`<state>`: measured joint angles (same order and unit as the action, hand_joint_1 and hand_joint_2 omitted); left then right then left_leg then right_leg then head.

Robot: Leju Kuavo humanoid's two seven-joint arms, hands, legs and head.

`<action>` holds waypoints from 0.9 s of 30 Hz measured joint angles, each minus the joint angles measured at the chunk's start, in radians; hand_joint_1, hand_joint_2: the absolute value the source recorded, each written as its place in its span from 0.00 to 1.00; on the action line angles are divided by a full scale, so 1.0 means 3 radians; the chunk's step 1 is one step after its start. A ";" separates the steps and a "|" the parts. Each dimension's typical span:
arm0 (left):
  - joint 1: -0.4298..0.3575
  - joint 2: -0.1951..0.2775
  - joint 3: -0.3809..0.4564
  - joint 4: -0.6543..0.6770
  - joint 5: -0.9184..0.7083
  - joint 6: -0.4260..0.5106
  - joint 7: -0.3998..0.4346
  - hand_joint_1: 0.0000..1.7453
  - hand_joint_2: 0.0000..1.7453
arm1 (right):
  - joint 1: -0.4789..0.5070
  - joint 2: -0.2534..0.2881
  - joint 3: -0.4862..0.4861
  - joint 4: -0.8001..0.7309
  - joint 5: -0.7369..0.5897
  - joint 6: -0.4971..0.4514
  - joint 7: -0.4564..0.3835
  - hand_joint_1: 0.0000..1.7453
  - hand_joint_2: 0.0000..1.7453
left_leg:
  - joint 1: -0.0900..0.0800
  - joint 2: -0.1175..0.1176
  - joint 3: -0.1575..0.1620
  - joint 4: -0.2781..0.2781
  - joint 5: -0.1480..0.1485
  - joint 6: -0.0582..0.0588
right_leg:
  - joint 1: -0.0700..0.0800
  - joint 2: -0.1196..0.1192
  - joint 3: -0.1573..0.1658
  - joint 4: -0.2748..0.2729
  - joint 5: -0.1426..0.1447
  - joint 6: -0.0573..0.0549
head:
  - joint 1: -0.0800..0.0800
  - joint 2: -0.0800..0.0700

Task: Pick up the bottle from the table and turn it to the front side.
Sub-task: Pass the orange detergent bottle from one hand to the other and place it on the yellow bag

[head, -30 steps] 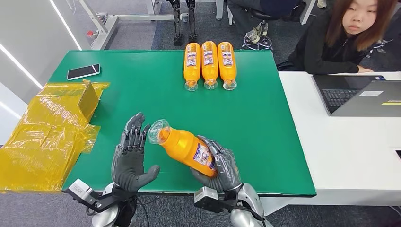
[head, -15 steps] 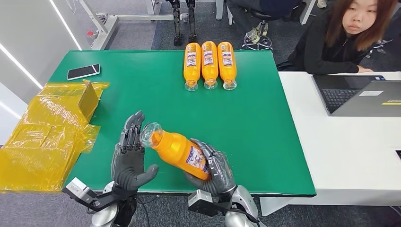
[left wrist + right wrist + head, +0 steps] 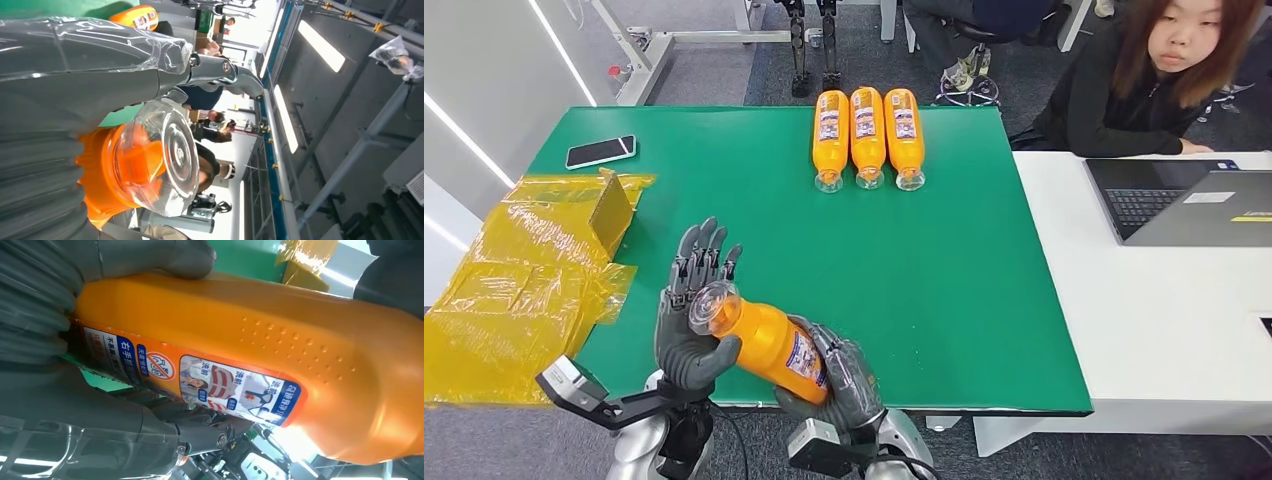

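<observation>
Here the right hand point(image 3: 842, 372) grips the orange bottle point(image 3: 769, 342) around its lower body, fingers wrapped over the label, holding it above the near edge of the green table point(image 3: 964, 280). The bottle lies tilted, its clear cap point(image 3: 714, 306) pointing toward the left hand point(image 3: 692, 322). The left hand stands upright with its fingers point(image 3: 700, 262) spread and pointing away from the robot; the cap end rests against its palm, and the thumb curls under the bottle's neck. In the left wrist view the cap point(image 3: 167, 160) sits right beside the grey thumb point(image 3: 95, 75). In the right wrist view the bottle point(image 3: 280, 355) shows its printed label point(image 3: 200, 380), with the hand's thumb point(image 3: 165, 255) pressed on its side.

Three more bottles point(image 3: 867, 135) lie side by side at the far edge of the table, caps toward the robot. A phone point(image 3: 600, 151) lies at the far left corner, beside yellow wrapping point(image 3: 524, 290). A person point(image 3: 1154, 80) sits at the white desk point(image 3: 1164, 320) behind a laptop point(image 3: 1184, 200).
</observation>
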<state>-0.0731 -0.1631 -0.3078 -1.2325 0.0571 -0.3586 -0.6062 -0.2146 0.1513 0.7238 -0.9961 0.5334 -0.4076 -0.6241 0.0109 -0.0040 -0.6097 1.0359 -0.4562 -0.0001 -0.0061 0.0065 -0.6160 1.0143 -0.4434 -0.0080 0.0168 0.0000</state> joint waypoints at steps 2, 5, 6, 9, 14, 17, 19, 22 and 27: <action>-0.0001 0.0001 0.0000 0.0000 0.0014 0.0009 0.0000 0.00 1.00 | -0.0013 0.0014 0.0008 0.0026 -0.0019 0.0022 0.0008 1.00 1.00 | 0.0000 0.0000 0.0000 0.0000 0.0000 0.0000 | 0.0000 0.0000 0.0000 0.0000 0.0000 0.0000 | 0.0000 0.0000; 0.0001 0.0002 0.0000 0.0000 0.0032 0.0021 0.0000 0.00 1.00 | -0.0022 0.0020 0.0016 0.0043 -0.0041 0.0063 0.0018 1.00 1.00 | 0.0000 0.0000 0.0000 0.0000 0.0000 0.0000 | 0.0000 0.0000 0.0000 0.0000 0.0000 0.0000 | 0.0000 0.0000; 0.0002 0.0002 0.0000 0.0000 0.0036 0.0025 0.0000 0.00 1.00 | -0.0024 0.0022 0.0019 0.0046 -0.0044 0.0070 0.0018 1.00 1.00 | 0.0000 0.0000 0.0000 0.0000 0.0000 0.0000 | 0.0000 0.0000 0.0000 0.0000 0.0000 0.0000 | 0.0000 0.0000; 0.0003 0.0002 0.0000 0.0000 0.0039 0.0035 -0.0001 0.00 1.00 | -0.0030 0.0025 0.0024 0.0049 -0.0042 0.0059 0.0015 1.00 1.00 | 0.0000 0.0000 0.0000 0.0000 0.0000 0.0000 | 0.0000 0.0000 0.0000 0.0000 0.0000 0.0000 | 0.0000 0.0000; 0.0009 0.0002 0.0000 0.0000 0.0035 0.0063 -0.0001 0.00 1.00 | -0.0040 0.0024 0.0026 -0.0012 -0.0008 -0.0020 0.0022 1.00 1.00 | 0.0000 0.0000 0.0000 0.0000 0.0000 0.0000 | 0.0000 0.0000 0.0000 0.0000 0.0000 0.0000 | 0.0000 0.0000; 0.0020 0.0000 0.0000 -0.0001 0.0028 0.0082 -0.0001 0.00 1.00 | -0.0048 0.0015 0.0026 -0.0126 0.0013 -0.0023 0.0046 1.00 1.00 | 0.0000 0.0000 0.0000 0.0000 0.0000 0.0000 | 0.0000 0.0000 0.0000 0.0000 0.0000 0.0000 | 0.0000 0.0000; 0.0022 -0.0001 0.0000 -0.0001 0.0024 0.0087 0.0000 0.00 1.00 | -0.0064 0.0000 0.0026 -0.0200 0.0022 -0.0024 0.0054 1.00 1.00 | 0.0000 0.0000 0.0000 0.0000 0.0000 0.0000 | 0.0000 0.0000 0.0000 0.0000 0.0000 0.0000 | 0.0000 0.0000; 0.0022 -0.0003 0.0000 -0.0001 0.0012 0.0094 0.0009 0.00 1.00 | -0.0096 -0.0016 0.0026 -0.0280 0.0025 -0.0032 0.0058 1.00 1.00 | 0.0000 0.0000 0.0000 0.0000 0.0000 0.0000 | 0.0000 0.0000 0.0000 0.0000 0.0000 0.0000 | 0.0000 0.0000; 0.0021 -0.0003 0.0000 -0.0001 0.0000 0.0102 0.0014 0.83 1.00 | -0.0137 -0.0020 0.0026 -0.0350 0.0015 -0.0033 0.0067 1.00 1.00 | 0.0000 0.0000 0.0000 0.0000 0.0000 0.0000 | 0.0000 0.0000 0.0000 0.0000 0.0000 0.0000 | 0.0000 0.0000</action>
<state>-0.0669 -0.1640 -0.3078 -1.2329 0.0571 -0.3281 -0.6020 -0.2557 0.1452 0.7317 -1.1010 0.5380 -0.4176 -0.6040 0.0109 -0.0040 -0.6097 1.0360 -0.4562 -0.0001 -0.0061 0.0065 -0.6160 1.0143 -0.4434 -0.0080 0.0168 0.0000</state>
